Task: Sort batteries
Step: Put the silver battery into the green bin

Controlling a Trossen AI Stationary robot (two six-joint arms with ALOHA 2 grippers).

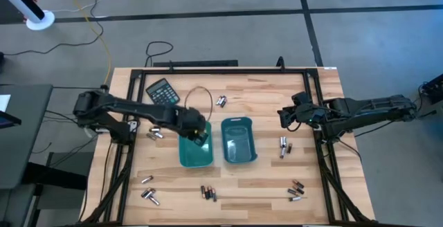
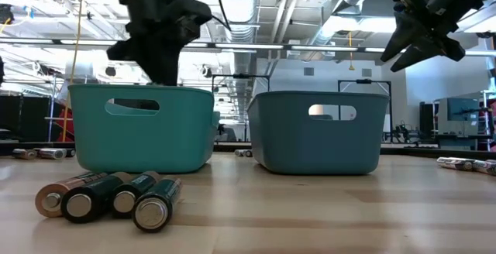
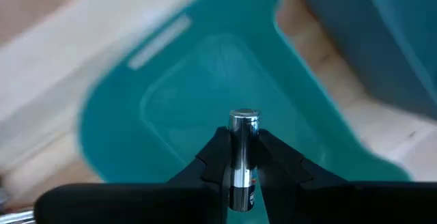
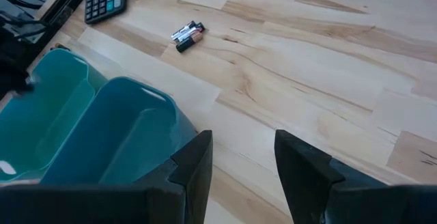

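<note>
Silvery cylindrical battery (image 3: 243, 149) upright between closed left gripper (image 3: 240, 157) jaws, above teal plastic bin (image 3: 171, 108); right gripper (image 4: 242, 157) raised, jaws open.

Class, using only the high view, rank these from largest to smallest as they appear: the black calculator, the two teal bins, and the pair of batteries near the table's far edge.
1. The two teal bins, left and right: they look about alike, so no ranking between them.
2. The black calculator.
3. The pair of batteries, by far the smallest.

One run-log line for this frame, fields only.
left gripper: shut on silvery battery, over left teal bin | right gripper: open, empty, waiting right of right teal bin
</note>
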